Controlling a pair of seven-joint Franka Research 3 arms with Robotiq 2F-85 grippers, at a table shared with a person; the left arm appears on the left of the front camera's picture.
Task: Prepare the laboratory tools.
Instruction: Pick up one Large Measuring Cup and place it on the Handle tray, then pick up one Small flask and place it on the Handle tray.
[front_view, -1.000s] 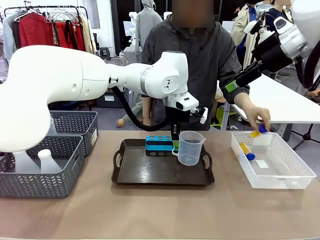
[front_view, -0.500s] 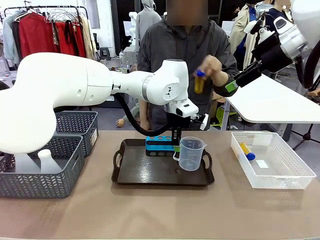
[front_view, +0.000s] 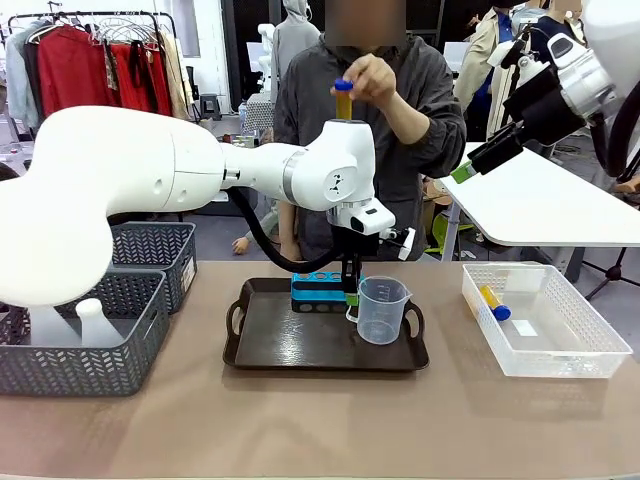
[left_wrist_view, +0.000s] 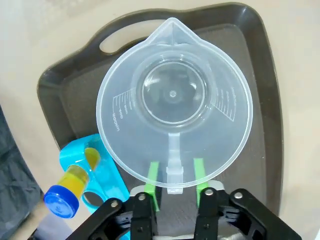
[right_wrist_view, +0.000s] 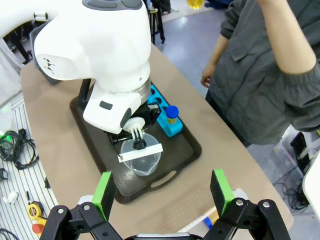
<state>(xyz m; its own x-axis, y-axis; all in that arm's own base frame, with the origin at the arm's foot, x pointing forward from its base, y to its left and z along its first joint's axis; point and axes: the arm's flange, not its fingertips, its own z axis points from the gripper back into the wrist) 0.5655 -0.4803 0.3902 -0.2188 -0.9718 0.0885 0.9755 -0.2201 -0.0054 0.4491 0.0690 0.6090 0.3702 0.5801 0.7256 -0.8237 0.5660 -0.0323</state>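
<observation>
1. The left fingers (left_wrist_view: 175, 167) are parted, straddling the handle of the beaker (left_wrist_view: 172, 95) with slim gaps, no squeeze.
2. That beaker stands on the tray (front_view: 262, 352), right side, near the rim, with the rack (front_view: 316, 291) just behind.
3. The tray's left end lies bare.
4. The right fingers (right_wrist_view: 162, 192) are spread wide and empty, high over the tabletop (front_view: 300, 430).
</observation>
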